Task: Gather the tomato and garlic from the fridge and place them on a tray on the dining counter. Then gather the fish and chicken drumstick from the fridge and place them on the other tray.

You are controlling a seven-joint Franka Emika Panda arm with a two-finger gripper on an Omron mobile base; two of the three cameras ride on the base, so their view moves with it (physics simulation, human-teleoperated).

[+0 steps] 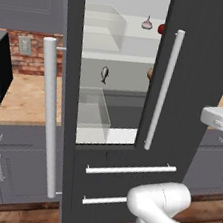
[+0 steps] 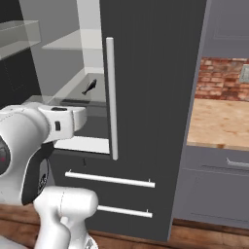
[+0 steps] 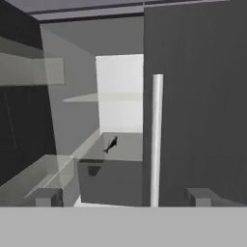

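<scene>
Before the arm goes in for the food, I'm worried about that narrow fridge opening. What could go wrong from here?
1. The right fridge door covers much of the opening; the tomato peeks past its edge beside the garlic, so the arm may strike the door.
2. The fish looks small and thin on its shelf; the open pincer could close past it.
3. Clear bins flank the shelves and could be bumped.

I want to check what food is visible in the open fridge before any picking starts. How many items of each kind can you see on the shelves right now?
Fish: 1, on the middle shelf
Garlic: 1, on the upper shelf
Tomato: 1, partly hidden by the right door
Brownish item at the door's edge: 1, too hidden to identify
Total: 4
</scene>
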